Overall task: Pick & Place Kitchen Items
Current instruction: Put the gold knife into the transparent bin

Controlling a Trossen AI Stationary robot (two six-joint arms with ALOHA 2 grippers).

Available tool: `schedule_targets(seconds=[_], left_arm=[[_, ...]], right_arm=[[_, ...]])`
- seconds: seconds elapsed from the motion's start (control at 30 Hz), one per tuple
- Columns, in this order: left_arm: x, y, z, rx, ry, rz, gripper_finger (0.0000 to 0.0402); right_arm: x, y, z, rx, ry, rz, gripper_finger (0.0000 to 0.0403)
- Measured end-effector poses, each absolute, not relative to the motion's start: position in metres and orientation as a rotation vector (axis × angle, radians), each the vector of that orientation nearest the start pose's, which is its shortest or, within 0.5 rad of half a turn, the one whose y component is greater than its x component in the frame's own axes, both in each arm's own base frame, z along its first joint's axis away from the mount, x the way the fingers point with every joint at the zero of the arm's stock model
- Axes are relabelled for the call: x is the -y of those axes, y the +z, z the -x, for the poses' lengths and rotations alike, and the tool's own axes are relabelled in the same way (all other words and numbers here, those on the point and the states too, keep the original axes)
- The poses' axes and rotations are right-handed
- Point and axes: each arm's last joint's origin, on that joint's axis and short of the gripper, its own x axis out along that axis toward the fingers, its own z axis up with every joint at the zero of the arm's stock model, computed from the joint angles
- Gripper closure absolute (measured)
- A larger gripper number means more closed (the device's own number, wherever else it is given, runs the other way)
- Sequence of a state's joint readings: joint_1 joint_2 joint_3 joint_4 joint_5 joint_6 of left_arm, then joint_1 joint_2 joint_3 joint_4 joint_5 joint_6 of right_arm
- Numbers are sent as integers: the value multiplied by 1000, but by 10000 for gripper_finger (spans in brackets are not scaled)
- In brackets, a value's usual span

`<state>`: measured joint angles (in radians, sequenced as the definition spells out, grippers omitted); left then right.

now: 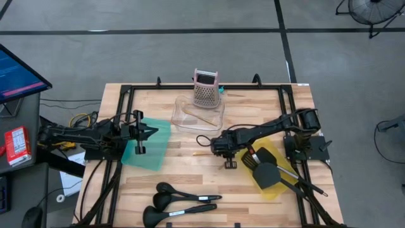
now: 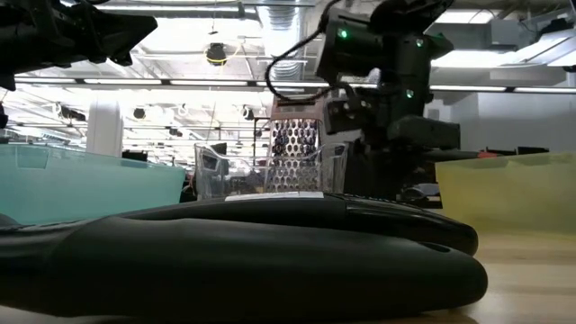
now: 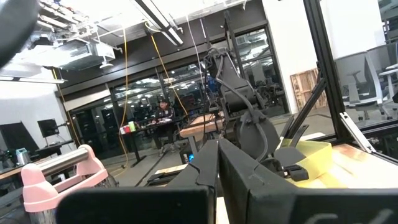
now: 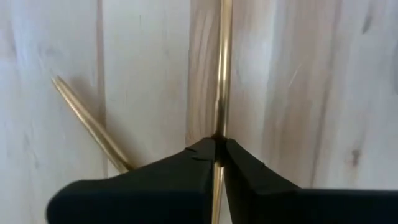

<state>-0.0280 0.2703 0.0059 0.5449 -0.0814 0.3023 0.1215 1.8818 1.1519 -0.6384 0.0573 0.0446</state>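
Right hand [image 4: 219, 149] pinches a thin golden stick [image 4: 222, 68] on the bench [image 4: 311, 93]; so narrow a grip could let it slip on lifting.

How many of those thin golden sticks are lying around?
3: one pinched in the right hand, one on the table beside it, one in the clear tray. More may be hidden.

Counter [image 1: 190, 171]: pale wood grain. Bins: teal [image 1: 149, 144], clear [image 1: 199, 115], yellow [image 1: 269, 170]. Grater [image 1: 206, 88]: pink, perforated. Ladles [image 1: 180, 201]: black. Sticks [image 4: 222, 68]: golden.
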Motion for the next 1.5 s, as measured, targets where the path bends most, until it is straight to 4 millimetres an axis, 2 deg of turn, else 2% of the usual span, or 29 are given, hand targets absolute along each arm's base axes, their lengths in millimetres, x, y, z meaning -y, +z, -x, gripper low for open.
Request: schedule_targets(seconds=[0.47, 0.57, 0.7, 0.9, 1.07, 1.23, 1.37, 1.5], left_arm=[[1, 195, -111, 273, 96, -285, 400], [1, 195, -111, 273, 96, -285, 400], [1, 195, -111, 273, 96, -285, 400], [1, 195, -111, 273, 96, -285, 400], [1, 195, -111, 273, 95, -285, 400], [1, 195, -111, 274, 96, -285, 400], [1, 195, -111, 274, 96, -285, 400], [1, 195, -110, 274, 96, -285, 400]], right_arm=[[-61, 177, -361, -1266, 110, 105, 403], [-63, 184, -361, -1287, 113, 116, 403], [-58, 182, -355, -1359, 79, 121, 394], [-45, 176, -347, -1439, 60, 121, 317], [-35, 158, -337, -1480, 65, 137, 241], [-25, 137, -329, -1459, 38, 100, 207], [-23, 135, -329, -1440, 47, 80, 222], [-23, 134, -329, -1436, 46, 80, 295]])
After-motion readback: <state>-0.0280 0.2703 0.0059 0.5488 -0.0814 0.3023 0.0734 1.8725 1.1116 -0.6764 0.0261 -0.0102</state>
